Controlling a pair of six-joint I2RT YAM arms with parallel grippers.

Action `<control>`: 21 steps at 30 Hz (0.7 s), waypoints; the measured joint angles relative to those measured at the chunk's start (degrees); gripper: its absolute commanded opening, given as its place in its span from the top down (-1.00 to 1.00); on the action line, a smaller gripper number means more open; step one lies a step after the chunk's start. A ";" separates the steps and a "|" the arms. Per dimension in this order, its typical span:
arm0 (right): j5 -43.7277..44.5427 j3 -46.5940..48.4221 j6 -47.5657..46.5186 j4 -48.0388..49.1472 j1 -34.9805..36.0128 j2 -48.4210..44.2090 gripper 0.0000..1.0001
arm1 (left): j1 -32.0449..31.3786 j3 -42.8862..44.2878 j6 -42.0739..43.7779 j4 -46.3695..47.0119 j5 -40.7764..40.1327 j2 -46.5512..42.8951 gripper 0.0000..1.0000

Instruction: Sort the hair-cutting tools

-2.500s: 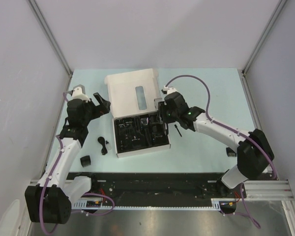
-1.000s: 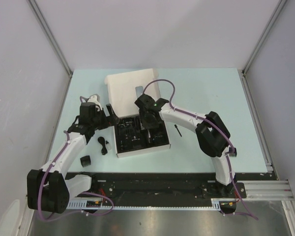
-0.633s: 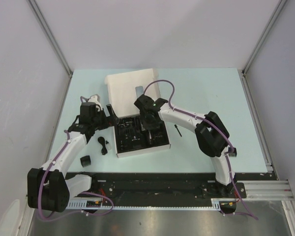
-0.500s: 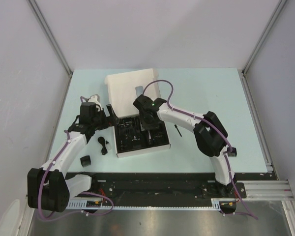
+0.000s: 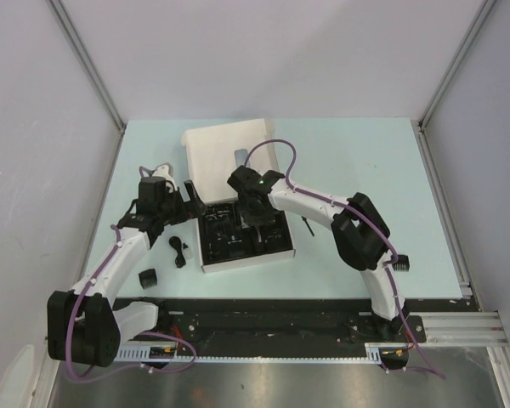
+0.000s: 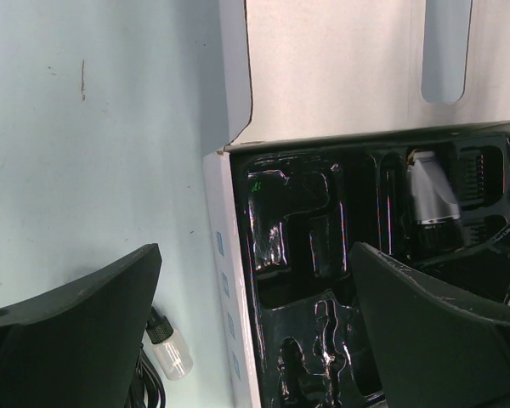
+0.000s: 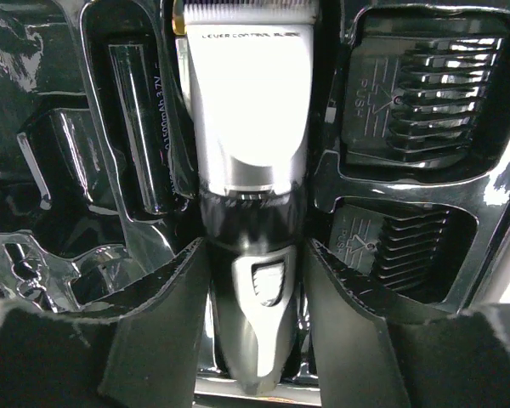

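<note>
Now, clipper (image 7: 253,170): lying in the tray's (image 6: 297,280) middle slot, between the right pincer's (image 7: 255,246) fingers, blade end beyond the tips.
Right pincer: fingers close against the clipper's sides; clamped or loose, cannot tell.
Guards (image 7: 416,93): two in slots just beside one finger.
Left pincer (image 6: 255,251): spread wide, holding nothing, over the box's (image 6: 340,68) edge.
Cable (image 5: 178,252): outside the box, by that pincer's outer finger.

Pale-blue table (image 5: 365,161) bears box (image 5: 225,153), cable (image 5: 178,251), guard (image 5: 148,277), brush (image 5: 308,229).
</note>
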 measured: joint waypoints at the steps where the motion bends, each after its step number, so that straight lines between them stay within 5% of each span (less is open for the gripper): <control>1: -0.02 0.09 0.07 -0.11 0.00 0.00 -0.09 | 0.00 0.00 0.00 0.00 0.00 0.00 -1.00; 9: 0.63 -0.98 0.57 0.90 0.04 -1.07 -0.26 | 0.00 0.00 0.04 -0.09 -0.02 -0.52 -1.00; 21: 1.88 -3.91 1.18 2.75 -0.02 -7.96 0.22 | 0.00 0.00 0.04 -0.22 -0.02 -1.29 -1.00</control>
